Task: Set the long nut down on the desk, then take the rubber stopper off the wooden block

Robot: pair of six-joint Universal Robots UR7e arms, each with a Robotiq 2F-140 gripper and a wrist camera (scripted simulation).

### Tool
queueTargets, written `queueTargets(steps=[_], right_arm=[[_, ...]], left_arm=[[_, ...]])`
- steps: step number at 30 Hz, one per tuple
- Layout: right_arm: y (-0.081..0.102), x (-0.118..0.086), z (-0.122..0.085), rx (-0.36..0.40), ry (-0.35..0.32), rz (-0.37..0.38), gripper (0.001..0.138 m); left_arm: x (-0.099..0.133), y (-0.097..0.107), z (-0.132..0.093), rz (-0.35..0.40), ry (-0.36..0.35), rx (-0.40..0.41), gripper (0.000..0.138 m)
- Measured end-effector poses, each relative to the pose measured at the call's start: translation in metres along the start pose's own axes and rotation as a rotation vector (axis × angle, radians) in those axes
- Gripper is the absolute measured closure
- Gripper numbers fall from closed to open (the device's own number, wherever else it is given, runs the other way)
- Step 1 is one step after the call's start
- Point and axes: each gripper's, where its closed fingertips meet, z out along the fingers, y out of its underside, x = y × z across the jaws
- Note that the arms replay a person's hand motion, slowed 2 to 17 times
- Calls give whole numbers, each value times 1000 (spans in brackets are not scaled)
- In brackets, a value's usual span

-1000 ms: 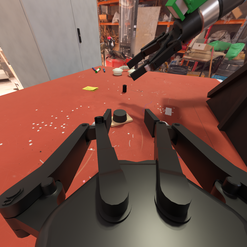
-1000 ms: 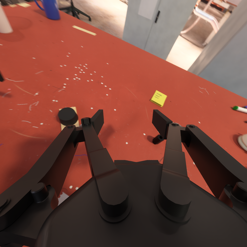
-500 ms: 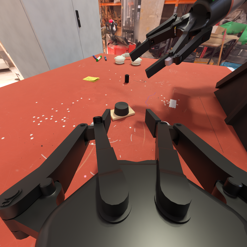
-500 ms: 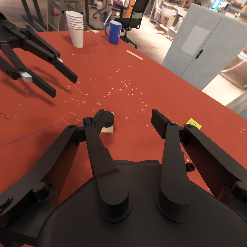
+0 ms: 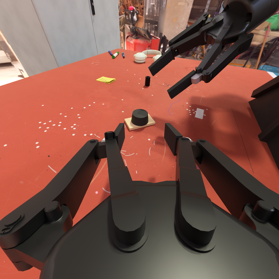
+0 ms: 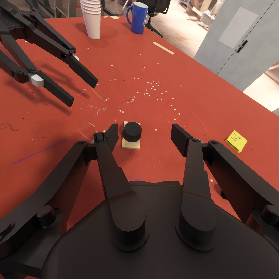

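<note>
The black rubber stopper (image 5: 139,117) sits on the small wooden block (image 5: 151,123) on the red desk (image 5: 60,93). The long black nut (image 5: 147,81) stands upright on the desk beyond it, free of both grippers. My left gripper (image 5: 145,135) is open and empty, low over the desk just short of the block. My right gripper (image 6: 145,135) is open and empty above the desk, with the stopper (image 6: 132,131) and block (image 6: 130,145) just inside its left finger. It also shows in the left wrist view (image 5: 167,80), raised over the nut area. The left gripper (image 6: 83,92) shows open at the upper left.
A yellow note pad (image 5: 106,79), markers (image 5: 115,55) and white headphones (image 5: 140,57) lie at the far side. A stack of paper cups (image 6: 92,19) and a blue mug (image 6: 138,18) stand at the other end. A dark box (image 5: 268,114) stands at the right.
My right gripper has swung away from the nut and turned toward the block, so the stopper now lies between its fingers in view. My left gripper has hardly moved. Both stayed open.
</note>
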Motion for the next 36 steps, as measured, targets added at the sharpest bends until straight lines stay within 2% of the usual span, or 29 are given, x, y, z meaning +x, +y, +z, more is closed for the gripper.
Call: queueTargets(steps=[17,36], right_arm=[[1,-19,33,-17,-50,70,53],[20,-20,69,-146,-10,50,56]], left_arm=[[3,4,3,-6,-25,-28,64],[-2,13,-11,27,-89,-82,65]])
